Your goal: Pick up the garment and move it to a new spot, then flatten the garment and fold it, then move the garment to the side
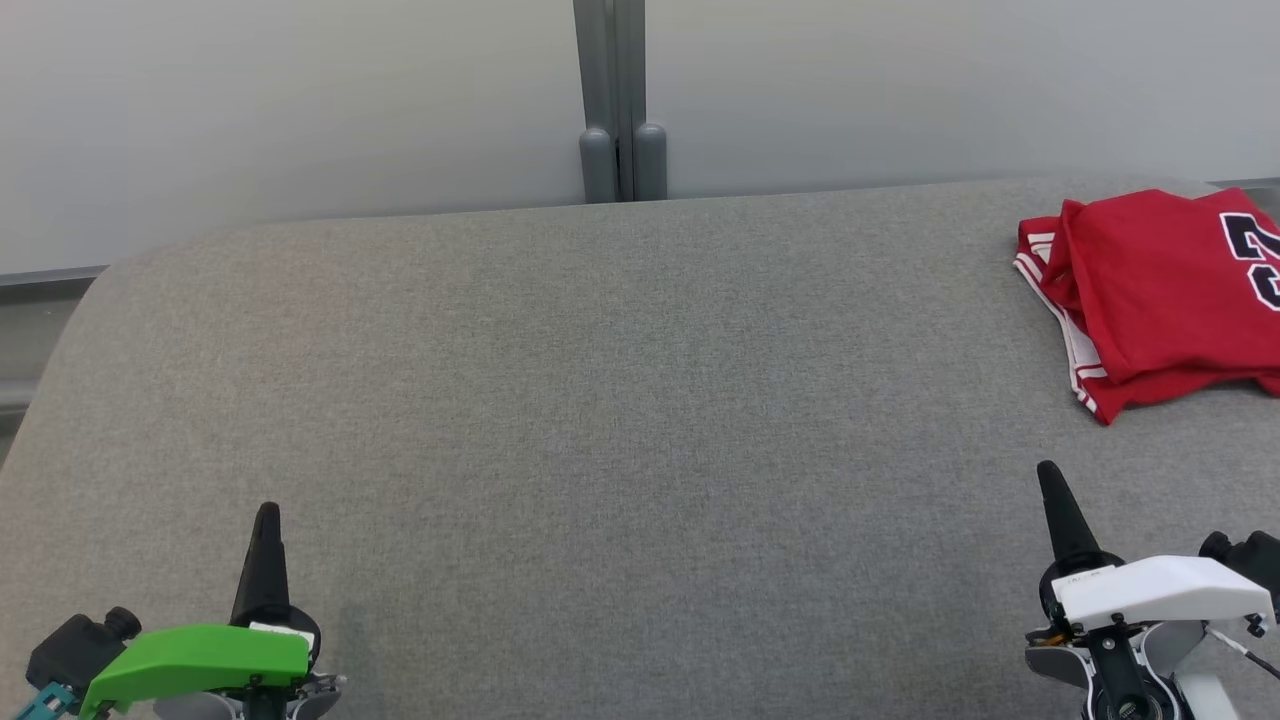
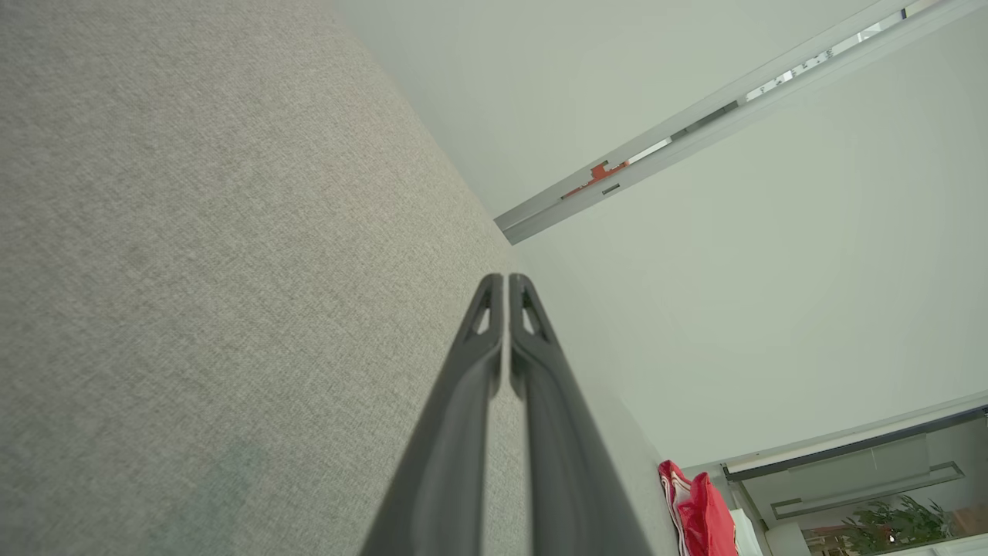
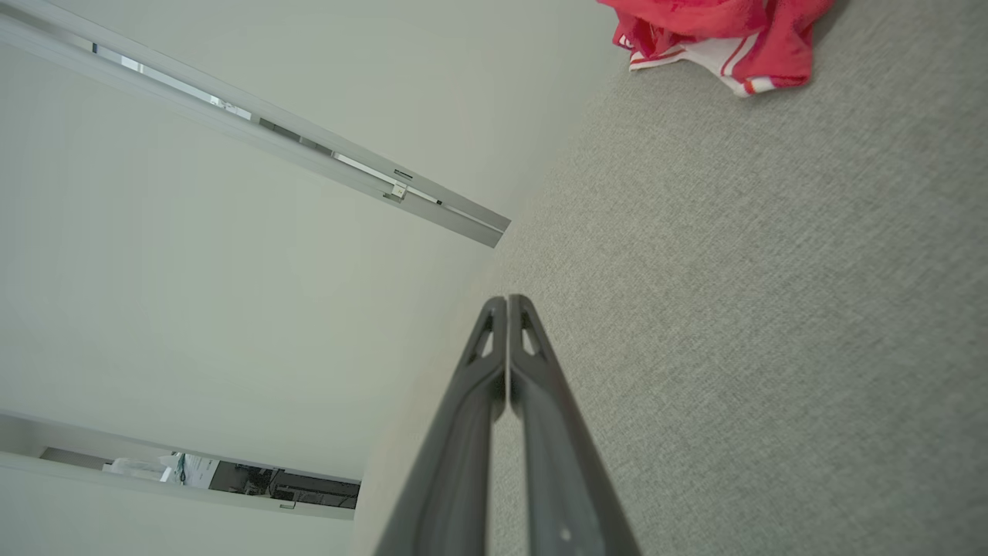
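A red garment (image 1: 1160, 295) with white trim and a dark number lies folded at the far right of the grey table (image 1: 620, 420). It also appears in the left wrist view as a red garment (image 2: 702, 513) low at the right, and in the right wrist view as a red garment (image 3: 714, 35) at the top. My left gripper (image 1: 267, 515) rests at the lower left, shut and empty, fingertips together (image 2: 505, 279). My right gripper (image 1: 1048, 472) stands at the lower right, shut and empty (image 3: 507, 300), well short of the garment.
A pale partition wall with a grey post (image 1: 615, 100) runs behind the table's far edge. The table's rounded corners fall away at the left and right. Wide bare grey cloth lies between the two grippers.
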`<state>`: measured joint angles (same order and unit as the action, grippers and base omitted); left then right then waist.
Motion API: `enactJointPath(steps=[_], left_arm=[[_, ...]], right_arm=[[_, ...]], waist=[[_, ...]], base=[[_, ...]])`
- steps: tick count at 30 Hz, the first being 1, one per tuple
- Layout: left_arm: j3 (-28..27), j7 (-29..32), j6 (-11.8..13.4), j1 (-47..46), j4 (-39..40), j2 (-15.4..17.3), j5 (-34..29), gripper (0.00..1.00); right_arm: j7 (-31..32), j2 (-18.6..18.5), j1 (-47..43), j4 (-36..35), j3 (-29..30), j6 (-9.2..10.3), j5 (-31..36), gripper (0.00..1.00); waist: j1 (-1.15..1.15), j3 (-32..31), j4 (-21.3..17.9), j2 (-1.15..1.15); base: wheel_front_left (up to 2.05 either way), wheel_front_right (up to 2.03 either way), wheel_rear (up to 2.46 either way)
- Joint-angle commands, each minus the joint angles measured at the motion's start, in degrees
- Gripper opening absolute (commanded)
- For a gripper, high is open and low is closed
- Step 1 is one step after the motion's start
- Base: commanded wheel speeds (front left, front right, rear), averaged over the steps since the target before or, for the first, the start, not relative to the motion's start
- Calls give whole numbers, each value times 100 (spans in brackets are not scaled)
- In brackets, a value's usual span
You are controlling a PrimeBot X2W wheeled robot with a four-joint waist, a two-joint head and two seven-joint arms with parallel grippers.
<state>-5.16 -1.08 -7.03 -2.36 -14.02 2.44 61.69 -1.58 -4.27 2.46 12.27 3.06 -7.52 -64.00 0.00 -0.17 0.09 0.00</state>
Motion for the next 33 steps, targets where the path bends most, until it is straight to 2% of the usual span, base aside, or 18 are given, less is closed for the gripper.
enactJointPath(steps=[1, 33], left_arm=[[-24, 39, -18, -152, 47, 45, 198, 0], [-101, 467, -46, -324, 20, 56, 1896, 0]], right_arm=[[40, -5, 115, -27, 34, 2, -171, 0], [477, 64, 287, 94, 198, 1, -1760, 0]], waist=[[0, 1, 0, 0], [0, 19, -5, 0]], base=[[0, 0, 0], [0, 0, 0]])
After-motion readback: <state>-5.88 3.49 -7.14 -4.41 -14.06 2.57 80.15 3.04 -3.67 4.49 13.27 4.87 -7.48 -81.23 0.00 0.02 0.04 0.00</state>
